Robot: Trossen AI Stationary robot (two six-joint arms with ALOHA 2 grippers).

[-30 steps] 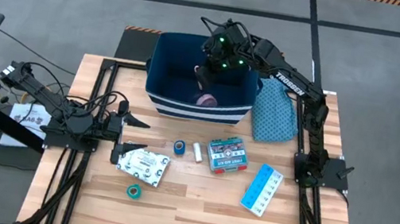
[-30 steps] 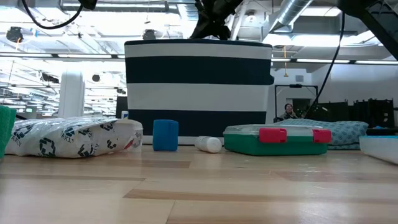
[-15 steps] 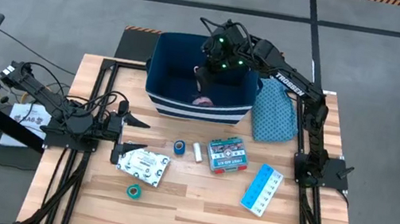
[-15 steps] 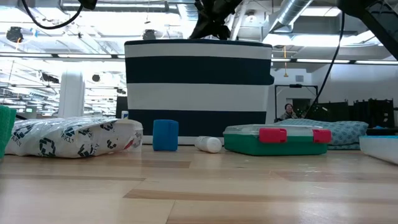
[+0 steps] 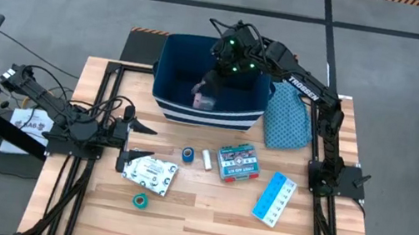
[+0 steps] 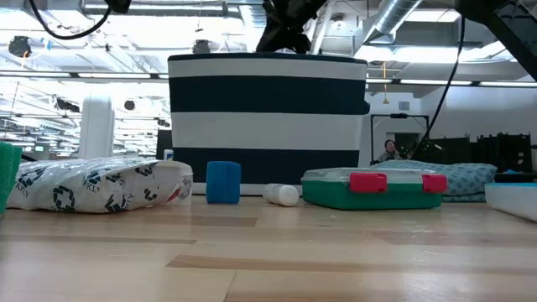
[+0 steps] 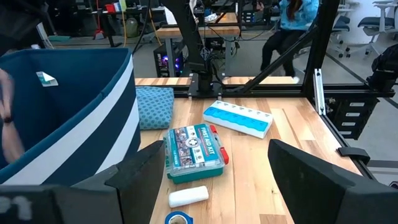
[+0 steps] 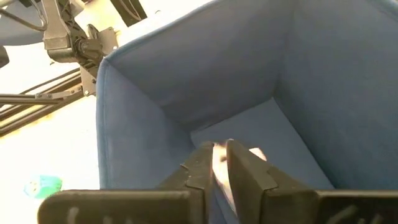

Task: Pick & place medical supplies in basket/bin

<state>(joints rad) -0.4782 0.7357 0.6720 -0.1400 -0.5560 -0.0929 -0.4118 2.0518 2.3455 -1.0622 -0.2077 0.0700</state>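
Observation:
My right gripper (image 5: 214, 78) hangs over the dark navy bin (image 5: 166, 85) with only a narrow gap between its fingers (image 8: 221, 148), holding nothing. The pink round item (image 5: 203, 95) shows as a pale blur in mid-air below it. My left gripper (image 5: 135, 139) waits open at the table's left side, just beyond the white packet with green print (image 5: 148, 173). The blue roll (image 5: 187, 155), white tube (image 5: 206, 159), teal-and-red box (image 5: 237, 162), light blue pill organiser (image 5: 274, 199) and green roll (image 5: 140, 201) lie flat on the table.
The teal patterned cloth bag (image 5: 287, 117) lies against the bin's right side, under my right arm. The bin stands at the table's far edge. Bare wood shows along the table's near edge (image 5: 209, 227). A person shows in the room beyond the table in the left wrist view.
The pink round item has moved inside the bin, from near the bin's near wall toward its left side, and now shows blurred. Both arms have kept still.

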